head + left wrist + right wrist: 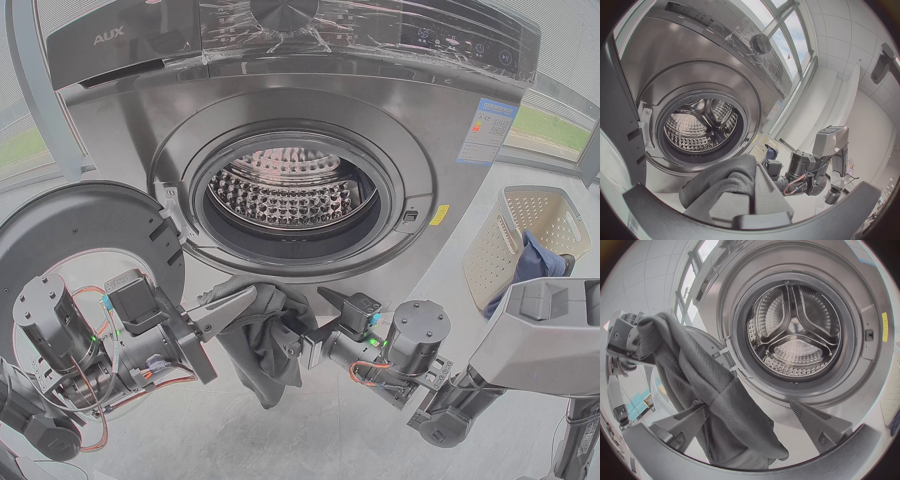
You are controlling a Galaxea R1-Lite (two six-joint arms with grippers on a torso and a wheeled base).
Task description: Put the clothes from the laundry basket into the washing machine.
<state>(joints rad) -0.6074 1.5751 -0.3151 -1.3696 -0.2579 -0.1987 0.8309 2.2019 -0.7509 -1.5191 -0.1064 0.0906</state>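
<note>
Garment [269, 350] hanging before the washing machine [400, 125]
Left gripper [250, 299] clamps its upper edge (just below the open drum [281, 187]); right gripper [305, 319] stands wide open beside it.

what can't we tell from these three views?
- Beige perforated laundry basket: head view, right arm covers its lower part; contents beyond the blue garment unknown.
- Dark grey garment: bunched in every view; type unclear.
- Right gripper: head view, grey garment hides one finger.
- Left gripper: left wrist view, its own fingers hide the pinch point.
</note>
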